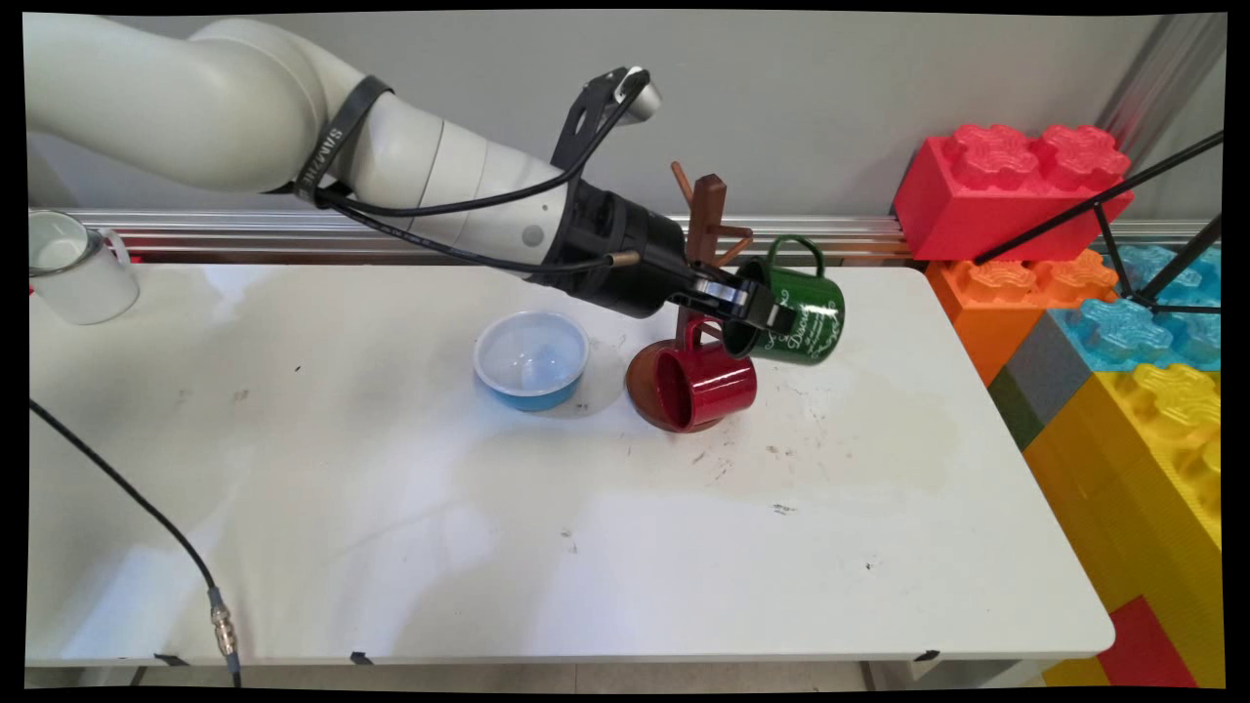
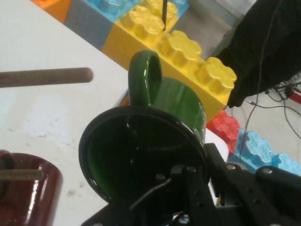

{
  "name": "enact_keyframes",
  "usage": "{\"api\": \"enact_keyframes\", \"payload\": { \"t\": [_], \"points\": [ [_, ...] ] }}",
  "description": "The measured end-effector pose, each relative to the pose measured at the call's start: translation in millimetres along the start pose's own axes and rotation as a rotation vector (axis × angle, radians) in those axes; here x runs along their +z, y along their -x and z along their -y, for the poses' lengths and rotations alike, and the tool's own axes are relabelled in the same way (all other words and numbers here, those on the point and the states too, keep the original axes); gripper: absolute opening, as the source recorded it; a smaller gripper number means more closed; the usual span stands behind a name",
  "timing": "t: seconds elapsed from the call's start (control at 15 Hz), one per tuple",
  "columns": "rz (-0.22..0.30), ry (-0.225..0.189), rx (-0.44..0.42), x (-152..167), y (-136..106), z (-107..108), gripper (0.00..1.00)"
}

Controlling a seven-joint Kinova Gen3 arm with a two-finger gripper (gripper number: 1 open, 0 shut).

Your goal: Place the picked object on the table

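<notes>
Gripping a glossy dark-green enamel mug (image 1: 796,314) by its rim, the black two-finger gripper (image 1: 757,310) has its jaws clamped narrow on the mug wall — one finger inside, one outside. Mug is off the table, tipped on its side, mouth toward the arm, handle up, white lettering on its side. It sits just right of the brown wooden mug tree (image 1: 705,227); in the hand view a wooden peg (image 2: 46,77) of the tree runs in from the left, close to the handle but not through it. A shiny red mug (image 1: 705,383) hangs low on the tree, just below-left of the green one — tight spacing there. A pale blue plastic bowl (image 1: 532,359) stands left of the tree base, a white mug (image 1: 73,266) at the white table's (image 1: 488,547) far left edge, and big red, orange, blue and yellow toy blocks (image 1: 1123,322) stack up beyond the right end.
</notes>
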Motion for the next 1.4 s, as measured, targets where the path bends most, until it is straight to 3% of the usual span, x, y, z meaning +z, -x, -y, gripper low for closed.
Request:
{"api": "enact_keyframes", "payload": {
  "t": [0.27, 0.6, 1.4],
  "points": [
    [0.014, 0.011, 0.010, -3, 1, -7, 0.00],
    [0.073, -0.002, 0.093, -7, 0, -12, 0.00],
    [0.289, -0.098, 0.304, -17, -4, -35, 0.00]
  ]
}}
